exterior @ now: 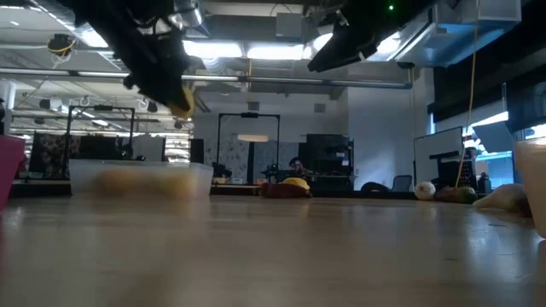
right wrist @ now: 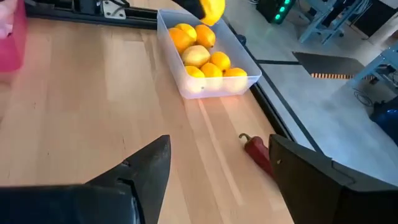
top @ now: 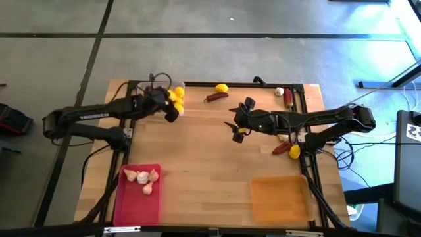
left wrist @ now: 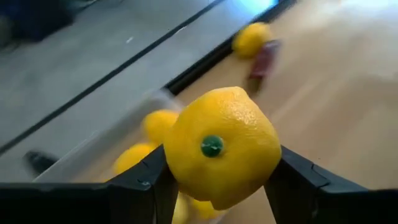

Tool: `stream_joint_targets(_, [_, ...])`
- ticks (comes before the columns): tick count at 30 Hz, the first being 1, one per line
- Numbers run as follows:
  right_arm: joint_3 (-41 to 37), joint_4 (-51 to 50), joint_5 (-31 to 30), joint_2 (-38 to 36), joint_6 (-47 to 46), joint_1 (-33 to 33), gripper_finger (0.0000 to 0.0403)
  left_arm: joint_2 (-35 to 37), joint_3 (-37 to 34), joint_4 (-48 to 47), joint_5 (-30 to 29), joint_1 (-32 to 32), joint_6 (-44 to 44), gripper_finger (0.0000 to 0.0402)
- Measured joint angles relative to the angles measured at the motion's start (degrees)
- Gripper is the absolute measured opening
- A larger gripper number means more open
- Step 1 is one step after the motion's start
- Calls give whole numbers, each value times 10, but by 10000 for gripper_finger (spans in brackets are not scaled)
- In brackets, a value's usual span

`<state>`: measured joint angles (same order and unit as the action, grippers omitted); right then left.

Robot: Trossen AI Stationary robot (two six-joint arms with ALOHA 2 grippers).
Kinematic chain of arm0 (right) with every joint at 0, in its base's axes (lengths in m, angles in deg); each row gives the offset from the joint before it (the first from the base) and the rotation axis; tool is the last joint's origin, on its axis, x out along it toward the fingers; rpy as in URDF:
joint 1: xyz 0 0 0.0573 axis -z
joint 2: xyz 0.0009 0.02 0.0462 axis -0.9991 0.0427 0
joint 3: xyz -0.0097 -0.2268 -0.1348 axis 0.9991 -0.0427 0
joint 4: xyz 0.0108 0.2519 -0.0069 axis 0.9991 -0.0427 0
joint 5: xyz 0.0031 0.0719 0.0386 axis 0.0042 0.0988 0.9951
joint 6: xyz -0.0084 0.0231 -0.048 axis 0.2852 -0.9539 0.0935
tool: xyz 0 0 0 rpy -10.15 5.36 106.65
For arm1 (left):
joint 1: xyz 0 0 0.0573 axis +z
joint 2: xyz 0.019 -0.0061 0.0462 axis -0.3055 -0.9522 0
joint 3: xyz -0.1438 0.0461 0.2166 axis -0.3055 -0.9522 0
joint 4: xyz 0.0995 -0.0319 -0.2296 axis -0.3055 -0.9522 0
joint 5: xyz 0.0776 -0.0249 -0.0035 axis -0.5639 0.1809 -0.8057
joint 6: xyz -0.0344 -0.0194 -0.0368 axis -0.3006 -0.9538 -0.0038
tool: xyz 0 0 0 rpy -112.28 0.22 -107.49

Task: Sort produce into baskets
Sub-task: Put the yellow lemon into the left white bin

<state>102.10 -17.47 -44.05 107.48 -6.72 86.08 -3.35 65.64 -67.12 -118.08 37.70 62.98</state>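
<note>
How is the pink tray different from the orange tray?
The pink tray holds a few whitish garlic bulbs, while the orange tray holds nothing. The pink tray sits at the table's near left corner on the left arm's side, the orange tray at the near right corner on the right arm's side. The pink one looks narrower and longer, the orange one squarer. Both are shallow, rectangular, and lie flat on the table.

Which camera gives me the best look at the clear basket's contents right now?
Right wrist view: the clear basket shows whole, with lemons inside. High view shows it partly under the left gripper; low view, a side-on blur; left wrist, lemon-blocked.
</note>
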Motion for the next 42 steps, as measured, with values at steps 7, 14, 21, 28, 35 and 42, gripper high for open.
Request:
stream_joint_targets(7, [0, 5, 1, 0, 1, 0, 260, -12, 0, -47, 0, 79, -4, 189])
stream_joint_targets(14, [0, 3, 6, 0, 2, 0, 260, -13, 0, -73, 1, 124, -1, 189])
stream_joint_targets(21, [0, 4, 6, 0, 2, 0, 260, -14, 0, -101, 1, 173, -4, 189])
stream_joint_targets(28, [0, 4, 6, 0, 2, 0, 260, -46, 0, -108, 19, 208, 11, 189])
stream_joint_targets(35, [0, 4, 6, 0, 2, 0, 260, -105, 0, -108, 24, 228, 14, 189])
stream_joint_targets(42, [0, 4, 6, 0, 2, 0, 260, -158, 0, -96, 24, 238, 47, 189])
